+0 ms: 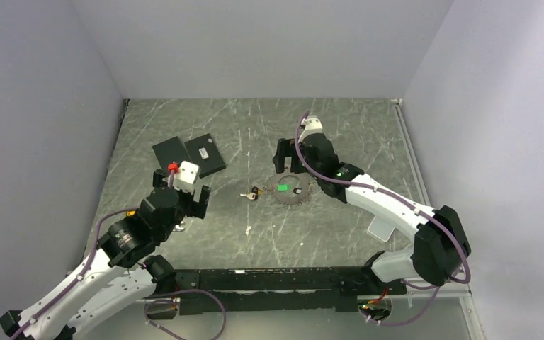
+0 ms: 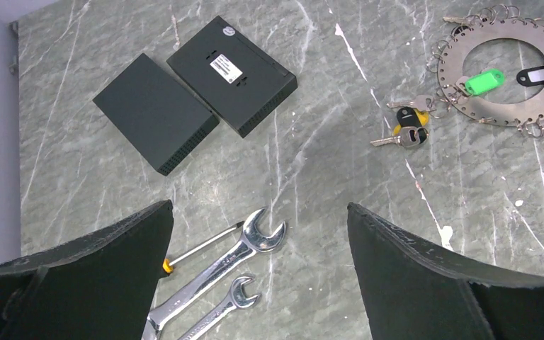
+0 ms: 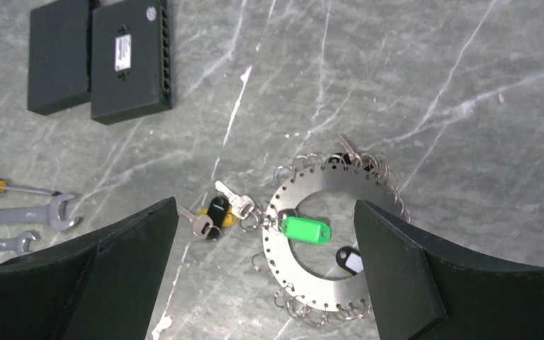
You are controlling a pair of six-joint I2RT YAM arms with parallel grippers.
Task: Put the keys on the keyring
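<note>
Grey marbled table (image 1: 340, 234), walled on 3 sides.

Left gripper (image 2: 258, 209): held above the table's left part, fingers spread wide, nothing held.

Right gripper (image 3: 265, 205): held above the keyring, fingers spread wide, nothing held.

2 flat black boxes (image 2: 156, 113) are laid side by side, touching, at far left.

The keyring (image 3: 319, 180) is seen as a flat steel disc with small rings along its rim, lying near table centre.

2 wrenches (image 2: 219, 262) and a screwdriver (image 2: 205, 248) are laid together by the left gripper.

The keys (image 3: 216, 212) are bunched flat on the table just beside the disc's rim, towards the boxes; whether they are linked to it cannot be told.

A green tag (image 3: 306, 230) rests across the disc's inner edge.

A white scrap (image 1: 248, 229) is noted nearer the arm bases.
</note>
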